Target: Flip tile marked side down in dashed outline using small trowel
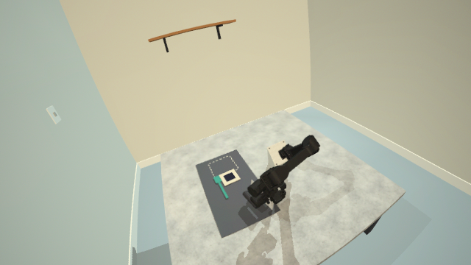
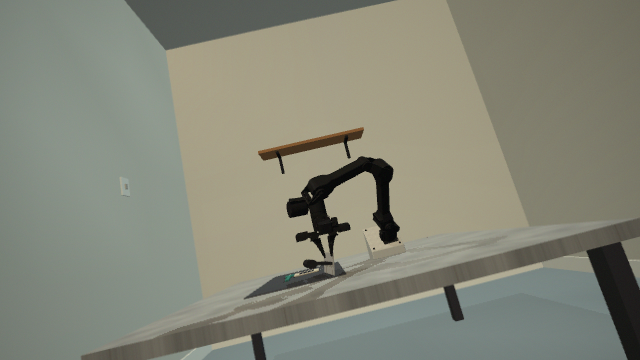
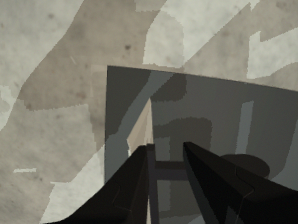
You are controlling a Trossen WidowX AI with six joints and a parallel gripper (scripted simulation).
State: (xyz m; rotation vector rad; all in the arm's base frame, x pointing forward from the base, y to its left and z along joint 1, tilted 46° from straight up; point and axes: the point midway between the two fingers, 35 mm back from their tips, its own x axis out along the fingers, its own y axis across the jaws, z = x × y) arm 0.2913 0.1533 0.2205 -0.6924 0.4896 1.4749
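The turquoise trowel [image 1: 223,188] [image 2: 288,277] lies on the dark mat [image 1: 228,221], its square blade touching or close beside the tile's left edge. The pale tile [image 1: 222,182] [image 2: 306,273] lies flat, dark mark up, at the near edge of the dashed outline [image 1: 209,168], mostly outside it. My gripper [image 2: 328,256] [image 3: 164,151] is low over the mat's right part, away from the trowel. Its fingers stand a little apart, with mat and a dark bar showing through the gap; nothing is seen gripped. Its fingertips are hidden in the top view.
A pale upright piece [image 2: 329,267] [image 3: 142,131] stands just below and beside the fingertips. A dark bar with a rounded end [image 2: 310,263] [image 3: 246,165] runs close under them. The arm's pale base block [image 1: 273,157] [image 2: 382,251] is beyond the mat. A wall shelf [image 1: 191,30] is far behind.
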